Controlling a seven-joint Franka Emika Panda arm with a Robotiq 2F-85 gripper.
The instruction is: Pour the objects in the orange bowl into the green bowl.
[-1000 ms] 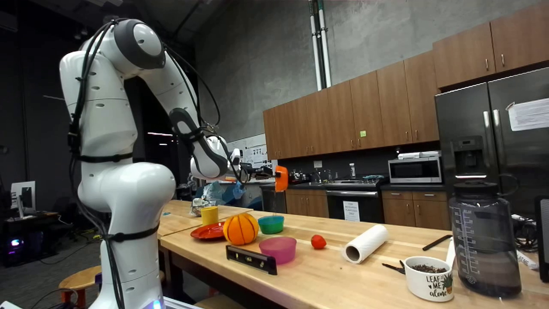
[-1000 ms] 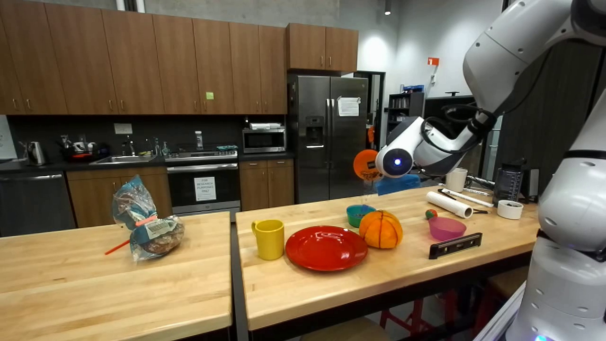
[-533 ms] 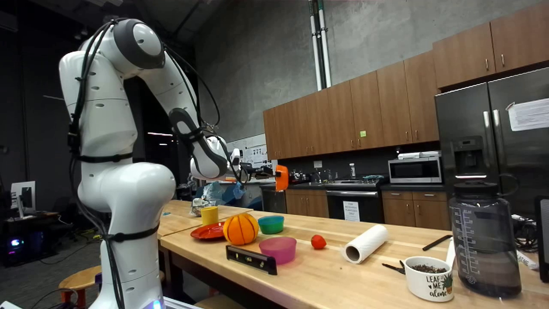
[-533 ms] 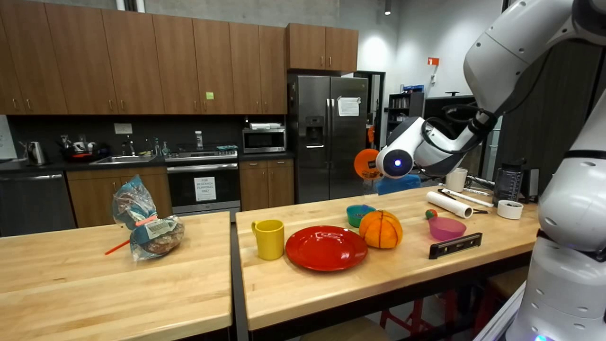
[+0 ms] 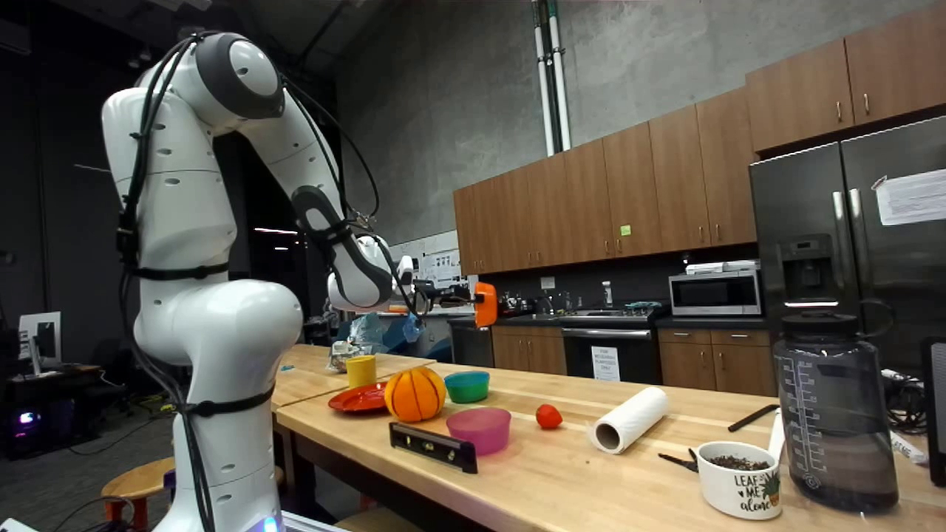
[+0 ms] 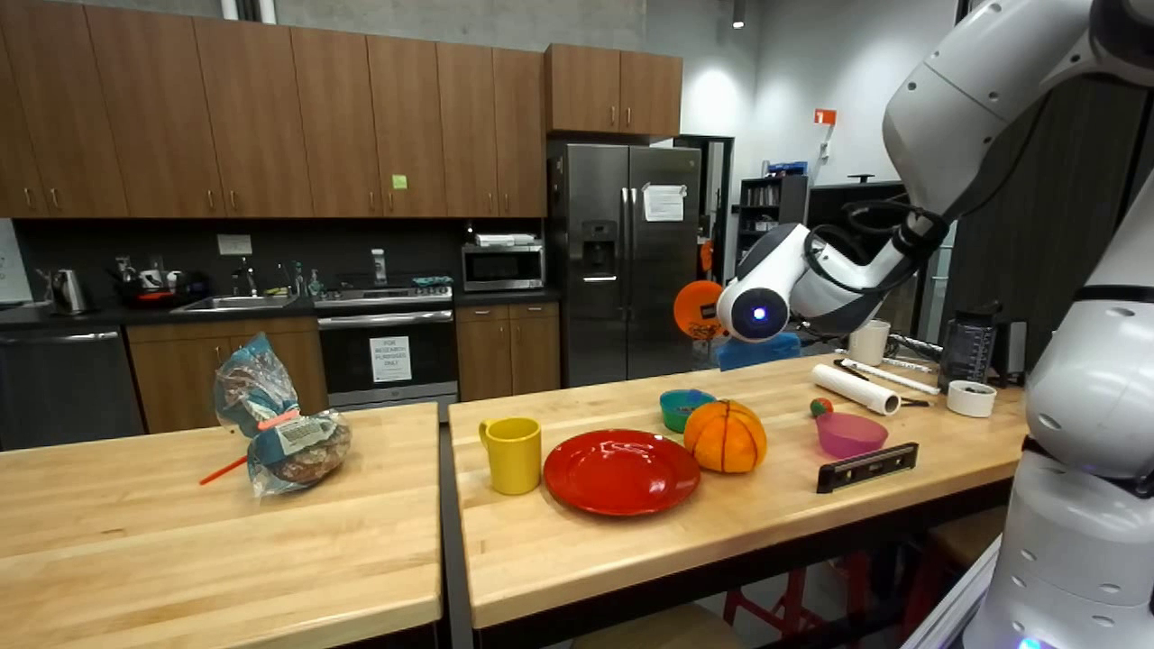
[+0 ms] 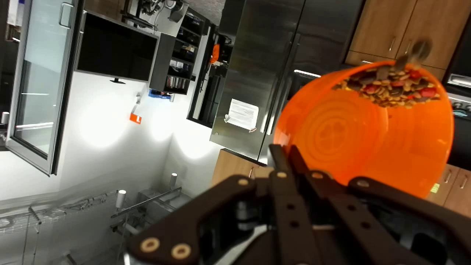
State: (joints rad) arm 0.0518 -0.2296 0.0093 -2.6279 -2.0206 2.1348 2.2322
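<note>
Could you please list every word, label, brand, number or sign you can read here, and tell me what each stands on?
"LEAF ME alone": on the white cup.
"FOR RESEARCH PURPOSES ONLY": on the notice on the oven door.
Too small or blurred to read: the sheet on the fridge, the markings on the water bottle, the label on the plastic bag, the orange wall sign.

- Small brown bits (image 7: 421, 49) beyond the jaws were blurred.
- In an exterior view, a round white joint (image 6: 784, 266) mostly hid the jaws.
- Below the jaws, contents (image 6: 690, 397) of the round green plastic bowl (image 6: 675, 420) were indistinct.
</note>
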